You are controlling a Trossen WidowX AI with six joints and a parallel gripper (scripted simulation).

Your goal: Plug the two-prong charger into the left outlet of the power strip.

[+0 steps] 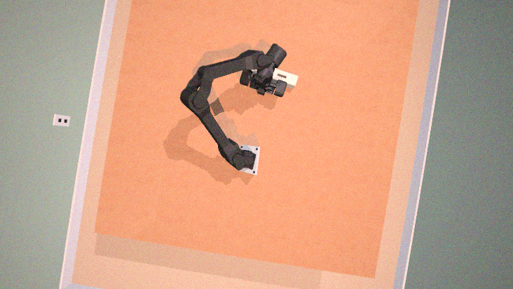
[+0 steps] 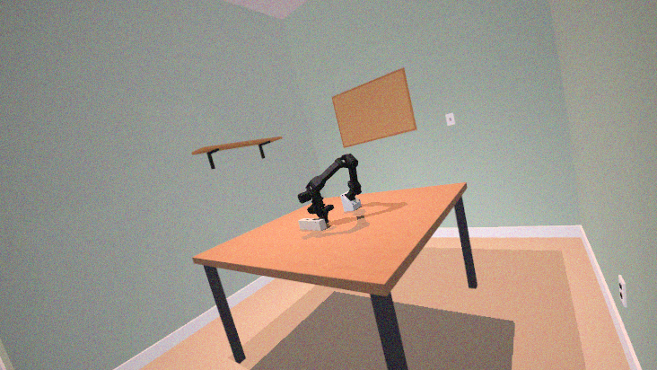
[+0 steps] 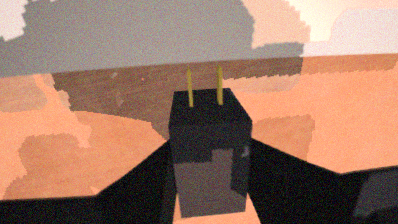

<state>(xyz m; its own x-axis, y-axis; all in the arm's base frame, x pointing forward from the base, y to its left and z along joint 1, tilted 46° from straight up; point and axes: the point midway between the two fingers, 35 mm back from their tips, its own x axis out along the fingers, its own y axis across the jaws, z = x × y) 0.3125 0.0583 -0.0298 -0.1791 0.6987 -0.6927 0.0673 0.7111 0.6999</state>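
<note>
- At the far left of the exterior view, a wooden shelf [image 2: 236,145] was fixed to the wall on dark brackets; the top view did not take it in.
- Next came the white power strip [image 1: 292,79] [image 2: 312,224], lying on the table [image 1: 323,172] [image 2: 293,257]. The top view showed a dark slot in its upper face, with the gripper covering part of the strip.
- At the strip's right end in the exterior view was the gripper [image 1: 265,85] [image 2: 325,219] [image 3: 205,143], its fingers closed on the two-prong charger [image 3: 212,107].
- Only the wrist view showed the charger clearly: a black block pinched from both sides, two yellowish prongs [image 3: 220,86] pointing away from the fingers, bare and outside any outlet.
- Further right, the black arm [image 1: 226,68] [image 2: 328,171] arched up from its pale base [image 1: 256,154] [image 2: 344,202]. The top view revealed dark screw heads at the base's corners.
- Beyond it, the exterior view alone had a framed board [image 2: 374,108], then a small wall plate [image 2: 450,118].
- At the far right was a wall outlet [image 1: 62,120] [image 2: 622,290] with two dark sockets, which the top view put at its left.
</note>
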